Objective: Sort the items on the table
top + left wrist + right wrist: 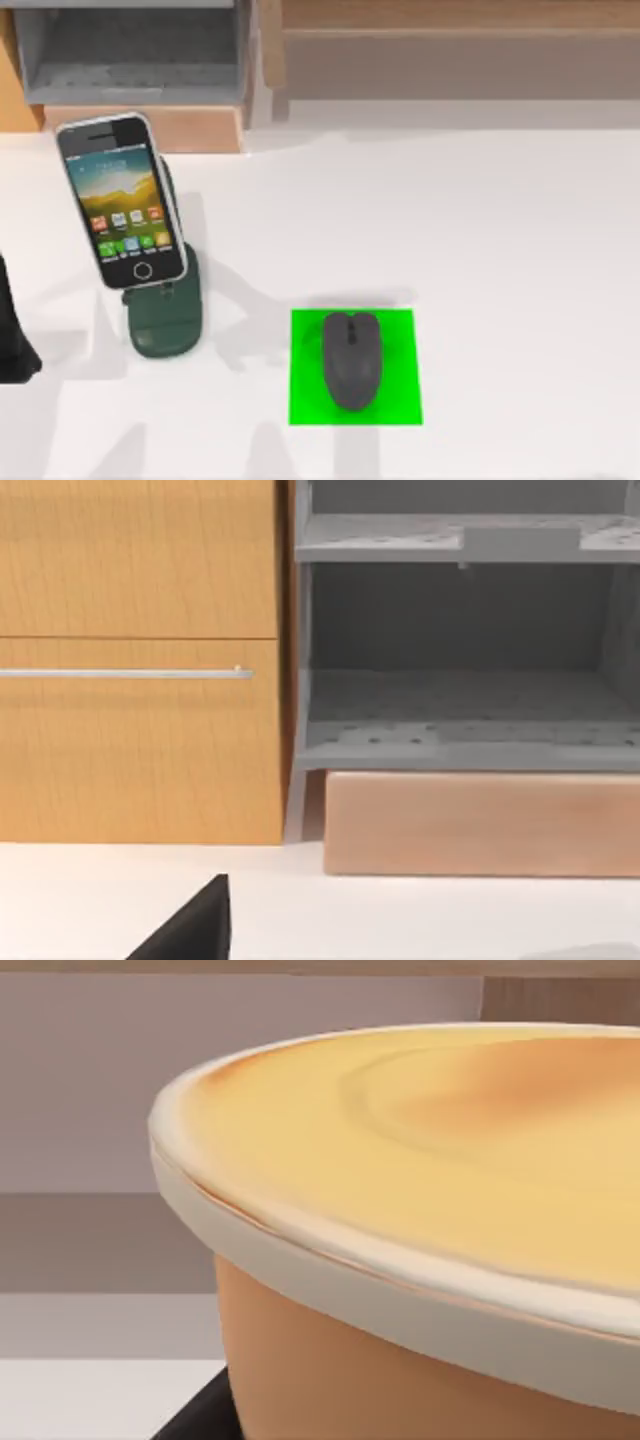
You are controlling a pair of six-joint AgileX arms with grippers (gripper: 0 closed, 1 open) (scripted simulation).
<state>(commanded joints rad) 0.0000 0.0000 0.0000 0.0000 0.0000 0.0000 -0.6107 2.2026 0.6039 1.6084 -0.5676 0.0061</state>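
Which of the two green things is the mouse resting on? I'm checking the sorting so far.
The bright green flat square: the dark grey mouse lies on it. The dark green phone stand, further left, props up the smartphone instead.

— What's the surface in front of you?
— My broad flat white tabletop [520,250].
— What rests directly on it?
— A dark green phone stand [165,320] at the frame's left, and a bright green flat square [400,400] at lower centre, well apart from the stand.
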